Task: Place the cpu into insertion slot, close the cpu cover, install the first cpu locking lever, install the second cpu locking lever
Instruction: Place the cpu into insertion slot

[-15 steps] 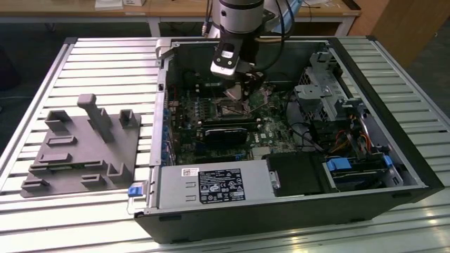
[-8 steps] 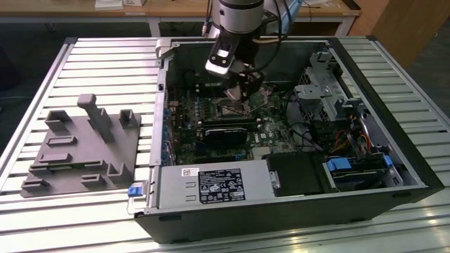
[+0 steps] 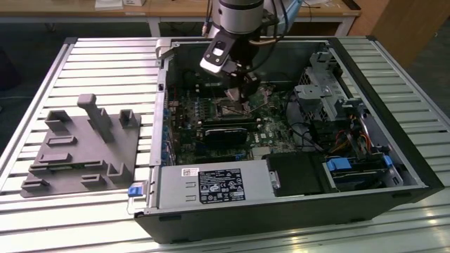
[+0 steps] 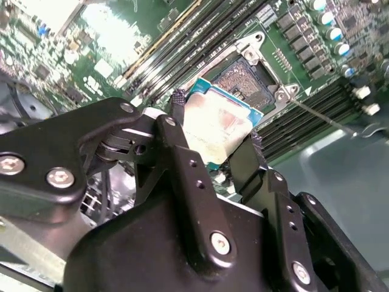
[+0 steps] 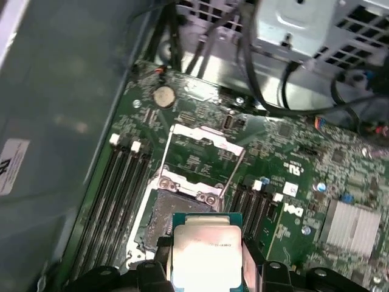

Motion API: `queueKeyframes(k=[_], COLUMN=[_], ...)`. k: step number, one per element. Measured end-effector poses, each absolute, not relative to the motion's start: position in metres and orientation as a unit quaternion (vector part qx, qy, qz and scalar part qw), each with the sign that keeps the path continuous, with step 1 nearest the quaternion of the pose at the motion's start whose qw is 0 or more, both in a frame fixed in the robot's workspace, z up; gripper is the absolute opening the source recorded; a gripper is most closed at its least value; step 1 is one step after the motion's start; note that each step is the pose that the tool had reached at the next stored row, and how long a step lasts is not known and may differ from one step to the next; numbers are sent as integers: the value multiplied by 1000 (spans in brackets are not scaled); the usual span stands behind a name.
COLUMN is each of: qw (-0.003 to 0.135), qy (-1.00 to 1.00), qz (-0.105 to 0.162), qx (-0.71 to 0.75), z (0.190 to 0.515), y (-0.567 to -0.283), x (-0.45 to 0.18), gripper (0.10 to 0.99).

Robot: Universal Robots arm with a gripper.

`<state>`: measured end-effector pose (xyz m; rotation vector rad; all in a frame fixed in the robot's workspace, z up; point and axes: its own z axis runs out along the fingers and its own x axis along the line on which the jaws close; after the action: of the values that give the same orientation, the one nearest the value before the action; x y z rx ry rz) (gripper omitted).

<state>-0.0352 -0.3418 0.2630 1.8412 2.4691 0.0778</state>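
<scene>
And here the gripper (image 3: 243, 99) is seen hanging inside the open computer case (image 3: 414, 174), in the upper middle of the exterior view, above the circuit board (image 3: 281, 134). The chip (image 5: 206, 249) is pinched by two opposite edges between the black fingers (image 4: 182, 152), the jaws drawn in just to the chip's width. It is carried in the air just short of the socket (image 5: 164, 213), not yet in it; the socket is seen bare and dark in both wrist views. The cover (image 5: 205, 139) is stood open beyond the socket. Trouble could be expected from the tilt: in the second wrist view the chip is seen off-square to the socket, and if lowered so, a corner could be driven onto the contacts and they could be bent. With so thin a hold, a slip could also be caused by a knock against the memory slots (image 5: 121, 194)
</scene>
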Motion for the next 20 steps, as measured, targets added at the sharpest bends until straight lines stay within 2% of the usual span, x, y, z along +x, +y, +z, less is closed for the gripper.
queueKeyframes(k=[20], qw=[34], qy=[702], qz=[20], qx=[711], z=[259], y=[-342], x=[-35], gripper=[541])
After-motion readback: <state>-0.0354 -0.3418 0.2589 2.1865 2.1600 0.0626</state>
